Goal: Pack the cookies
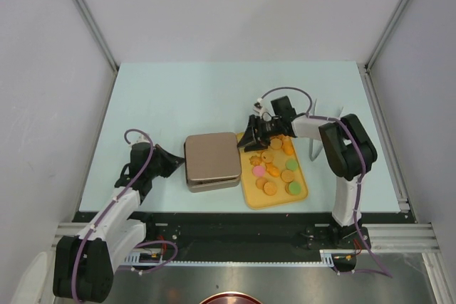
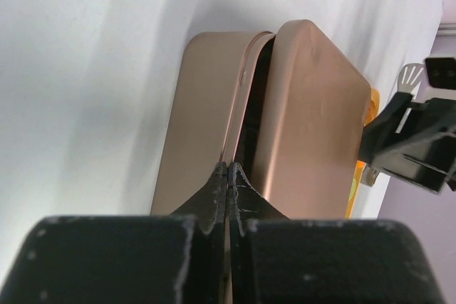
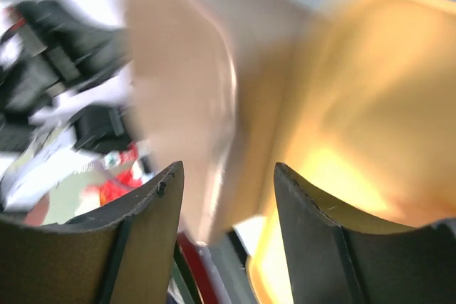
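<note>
Left jaws: pressed together, empty, tips at the left edge of the tin [image 2: 206, 105], where its lid [image 2: 306, 126] sits ajar.
Tin: on the worktop [image 1: 178, 97], just left of the yellow tray [image 1: 251, 201].
Cookies [image 1: 274, 169]: loose on the tray, none visibly in the tin.
Right jaws: spread, nothing between them, over the tray's far-left corner; that wrist view is blurred.
Key relation: cookies lie just near-right of the right jaws; the tin separates them from the left arm, so the right arm is nearer.
Axis: some cookies are round, with no long axis to match; others are oblong.
</note>
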Controlling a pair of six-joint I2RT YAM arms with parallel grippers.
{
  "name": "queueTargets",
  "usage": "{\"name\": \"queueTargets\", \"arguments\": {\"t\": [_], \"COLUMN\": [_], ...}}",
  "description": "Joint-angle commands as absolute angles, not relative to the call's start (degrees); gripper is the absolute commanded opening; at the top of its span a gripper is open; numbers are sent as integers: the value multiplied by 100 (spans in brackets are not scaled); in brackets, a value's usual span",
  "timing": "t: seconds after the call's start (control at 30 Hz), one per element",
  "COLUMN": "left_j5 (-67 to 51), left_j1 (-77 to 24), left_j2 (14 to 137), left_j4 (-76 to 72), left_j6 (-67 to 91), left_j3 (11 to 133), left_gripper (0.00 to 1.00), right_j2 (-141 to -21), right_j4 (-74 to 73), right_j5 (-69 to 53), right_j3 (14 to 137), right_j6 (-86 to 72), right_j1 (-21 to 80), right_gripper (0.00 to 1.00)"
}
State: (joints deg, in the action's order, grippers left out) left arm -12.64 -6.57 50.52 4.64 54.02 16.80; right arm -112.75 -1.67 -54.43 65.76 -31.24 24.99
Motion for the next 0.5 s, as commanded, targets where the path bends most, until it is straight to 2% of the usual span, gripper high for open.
{"name": "queueTargets", "arguments": {"t": [0.0, 0.37, 0.47], "left_j5": [-1099, -1064, -1055], "left_j1": [-650, -650, -650], "left_j2": [5168, 5203, 5150], "left_j4": [1055, 1072, 1099], "left_j6": [5309, 5273, 5282], "left_j3": [1520, 1573, 1564], "left_gripper": [1, 0, 0], "right_j2": [-10900, -10196, -10011], "right_j4": [-1186, -1354, -1178], "right_j5": [-4518, -3526, -2964], "right_j3": [6442, 6469, 6574], "right_j6": [-2540, -2417, -2514], "right_j1": [2206, 2249, 2416], "right_gripper": [59, 57, 49]}}
